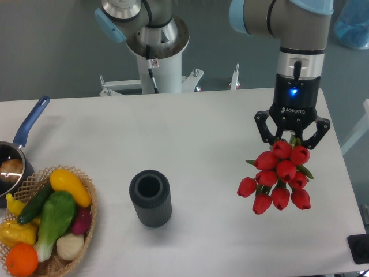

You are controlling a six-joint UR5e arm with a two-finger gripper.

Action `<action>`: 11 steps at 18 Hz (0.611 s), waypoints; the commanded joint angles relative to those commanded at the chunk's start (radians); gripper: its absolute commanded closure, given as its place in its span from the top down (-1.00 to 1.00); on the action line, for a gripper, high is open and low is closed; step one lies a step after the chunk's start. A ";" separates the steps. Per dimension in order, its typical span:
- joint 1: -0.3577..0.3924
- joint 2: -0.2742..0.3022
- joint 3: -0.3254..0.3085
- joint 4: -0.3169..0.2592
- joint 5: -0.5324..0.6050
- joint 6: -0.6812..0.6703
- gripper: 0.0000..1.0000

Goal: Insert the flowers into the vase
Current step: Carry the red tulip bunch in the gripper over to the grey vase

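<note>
A: Where's your gripper [292, 138] sitting rn?

B: You're hanging it over the right side of the table [202, 121], fingers pointing down. They're closing in around the top of the flowers [278, 178], so you're gripping the bunch by the stem end, w/ the red heads dangling below the fingers. The grip point itself is hiding behind the top blooms, so can't tell exactly how tight it's pinching.

A: And the vase [150, 198]?

B: It's standing upright near the table's middle-front, mouth facing up, well apart from the flowers and off to their left. Nothing's touching it.

A: Other stuff you're seeing?

B: A wicker basket [86, 222] w/ plastic veg [55, 216] is sitting at the front-left corner, left of the vase. A blue-handled saucepan [17, 147] is poking in at the left edge, just behind the basket
</note>
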 joint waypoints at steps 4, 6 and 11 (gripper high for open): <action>-0.011 0.000 -0.003 0.002 -0.002 -0.024 -0.21; -0.012 -0.002 -0.005 0.003 -0.003 -0.025 -0.21; -0.031 -0.006 -0.005 0.006 -0.098 -0.031 -0.21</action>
